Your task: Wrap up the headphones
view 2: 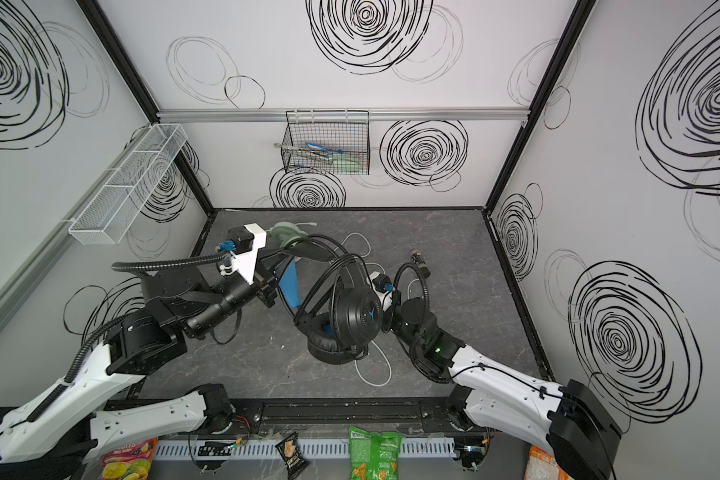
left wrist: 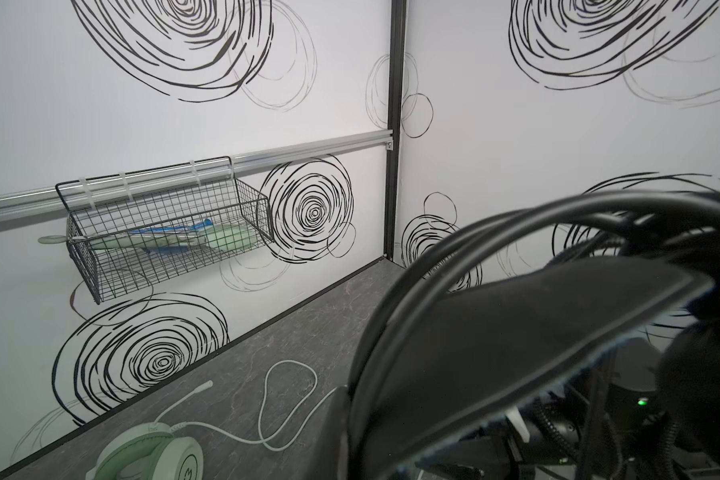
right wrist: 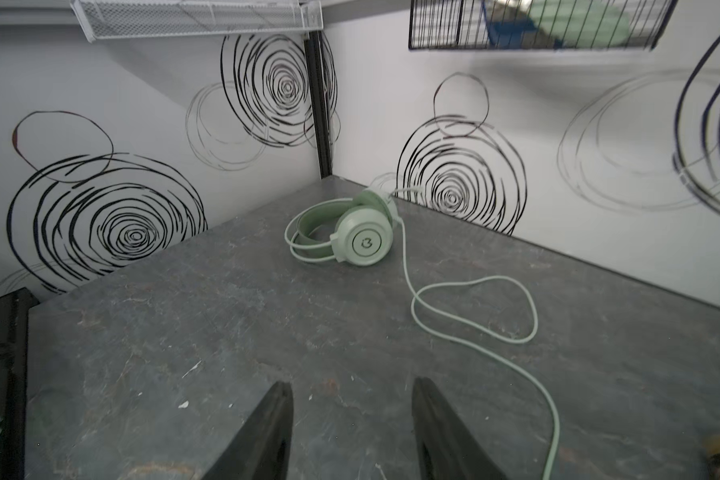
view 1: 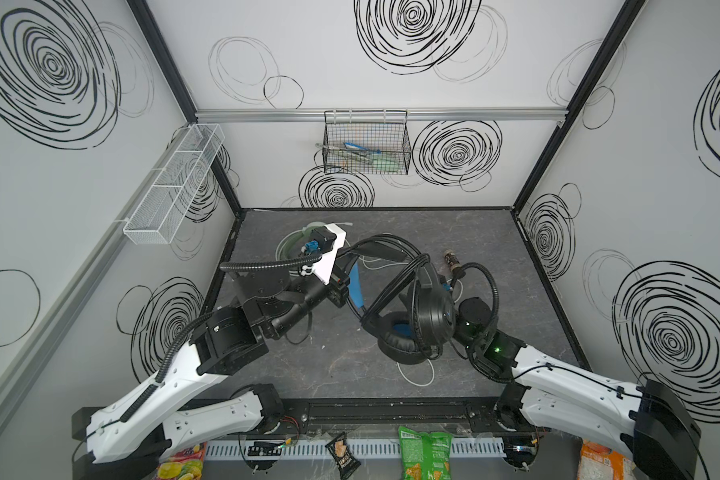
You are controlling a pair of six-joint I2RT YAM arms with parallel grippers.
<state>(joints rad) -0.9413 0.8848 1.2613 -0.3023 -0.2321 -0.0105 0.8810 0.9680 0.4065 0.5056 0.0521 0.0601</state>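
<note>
Left arm [view 1: 175,374]: white moulded shell links with black joint housings between them. Right arm [view 1: 566,374]: same build, with a large black shoulder housing [view 1: 666,424]. Small dark fastener holes dot the white shells. A black corrugated conduit [view 1: 168,360] lies along the left arm's shell, and a second conduit [view 1: 267,264] feeds its wrist. The right arm carries a looped conduit [view 1: 493,291] and a thin black cable [view 1: 578,374] clipped along its white shell. Left wrist: white angular camera mount [view 1: 329,257] with a blue connector [view 1: 310,248]. A green indicator light [view 1: 496,349] shows on a black joint of the right arm. Fingers [right wrist: 262,432]: black, tapered, matte.
</note>
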